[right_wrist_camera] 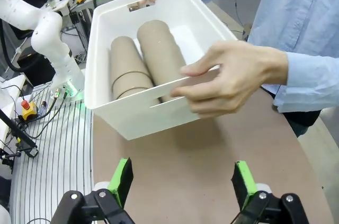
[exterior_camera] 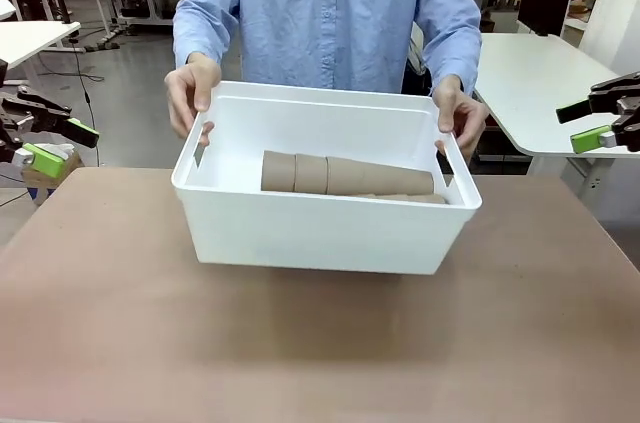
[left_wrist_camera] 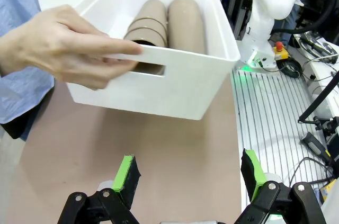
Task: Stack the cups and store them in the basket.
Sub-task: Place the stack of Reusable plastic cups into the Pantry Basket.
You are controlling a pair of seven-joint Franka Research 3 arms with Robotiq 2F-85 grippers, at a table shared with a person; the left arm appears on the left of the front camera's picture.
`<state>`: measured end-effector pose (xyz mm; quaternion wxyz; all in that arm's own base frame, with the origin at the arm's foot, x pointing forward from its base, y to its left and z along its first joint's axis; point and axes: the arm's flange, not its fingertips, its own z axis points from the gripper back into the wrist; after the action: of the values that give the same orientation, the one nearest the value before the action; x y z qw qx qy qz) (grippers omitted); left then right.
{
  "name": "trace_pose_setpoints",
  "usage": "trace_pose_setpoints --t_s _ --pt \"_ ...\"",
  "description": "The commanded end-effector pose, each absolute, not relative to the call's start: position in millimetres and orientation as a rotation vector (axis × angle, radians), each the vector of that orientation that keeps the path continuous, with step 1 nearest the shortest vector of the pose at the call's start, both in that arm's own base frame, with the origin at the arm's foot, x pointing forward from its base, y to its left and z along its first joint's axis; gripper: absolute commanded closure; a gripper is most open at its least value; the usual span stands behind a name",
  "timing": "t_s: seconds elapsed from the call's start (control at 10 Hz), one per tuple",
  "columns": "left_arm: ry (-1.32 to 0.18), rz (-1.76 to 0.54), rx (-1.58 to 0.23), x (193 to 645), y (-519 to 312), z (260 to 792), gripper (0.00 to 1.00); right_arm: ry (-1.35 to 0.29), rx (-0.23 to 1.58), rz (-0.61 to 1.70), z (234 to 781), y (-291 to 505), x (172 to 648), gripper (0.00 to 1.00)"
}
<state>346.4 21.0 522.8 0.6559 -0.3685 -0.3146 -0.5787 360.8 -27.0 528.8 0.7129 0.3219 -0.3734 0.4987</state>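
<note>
A person grips the basket (exterior_camera: 320, 233) by both short ends, one hand (exterior_camera: 190, 93) at each slot handle, holding it up off the table (exterior_camera: 120, 323) with its front edge tipped slightly down. The cups (exterior_camera: 345, 175) lie nested on their sides inside, long axis running along the basket's length. Either side of the basket and well apart from it, the left gripper (exterior_camera: 48, 143) and right gripper (exterior_camera: 598, 123) hang with jaws spread wide and holding nothing; the person's hands are nearer than either claw, so the stowing looks done.
</note>
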Motion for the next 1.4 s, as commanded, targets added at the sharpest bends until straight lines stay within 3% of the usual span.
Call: trace_pose_setpoints --t_s 0.0,1.3 --pt "-0.724 -1.311 -0.834 346.4 20.1 524.2 0.0 -0.853 0.722 1.115 526.9 -26.8 357.7 0.0" --pt "-0.724 -1.311 -0.834 346.4 20.1 524.2 0.0 -0.853 0.722 1.115 526.9 -26.8 357.7 0.0"
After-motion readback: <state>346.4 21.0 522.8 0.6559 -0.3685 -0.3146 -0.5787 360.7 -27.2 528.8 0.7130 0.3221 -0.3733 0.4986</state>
